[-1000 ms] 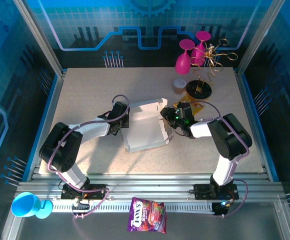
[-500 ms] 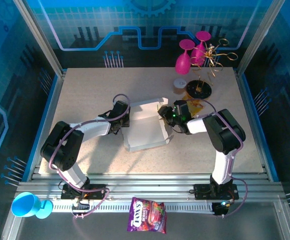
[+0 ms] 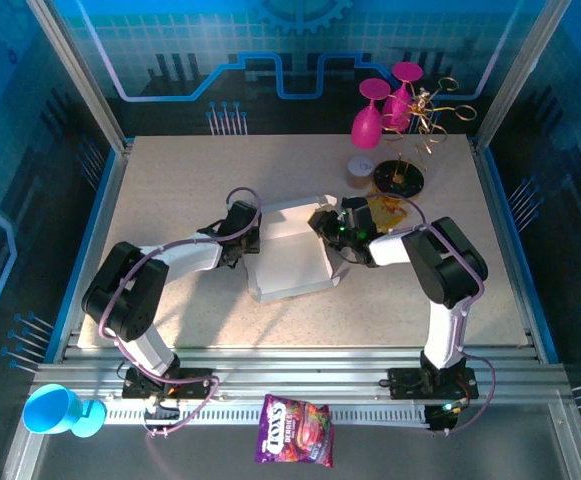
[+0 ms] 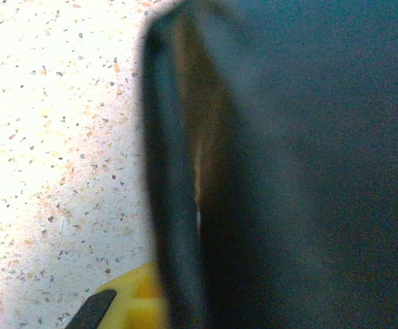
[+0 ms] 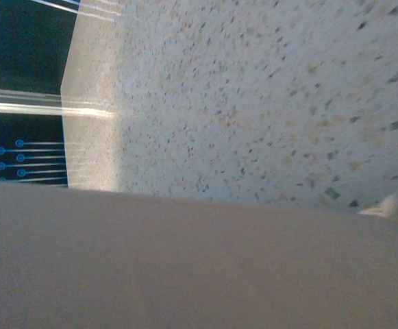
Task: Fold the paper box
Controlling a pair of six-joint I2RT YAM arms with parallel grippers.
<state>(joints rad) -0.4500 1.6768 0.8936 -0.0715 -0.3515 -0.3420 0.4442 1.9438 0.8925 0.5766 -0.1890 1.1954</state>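
**While two grippers flank it, one paper box lies between them**

Where the speckled table [image 3: 170,190] is lit brightest, a single white paper box [image 3: 290,255] lies part-folded, its panels open toward the far side. It sits directly between the two grippers. The left gripper [image 3: 247,238] is against the box's left edge with its jaws closed; whether card is pinched between them cannot be told. The right gripper [image 3: 327,224] is at the box's raised right flap, and its jaw gap cannot be made out. In the right wrist view a pale box panel [image 5: 185,267] lies close beneath the camera.

Beyond the right gripper stand two pink goblets [image 3: 373,112]. Well nearer than both grippers lie one purple candy bag [image 3: 296,432] and one blue cup [image 3: 55,410].
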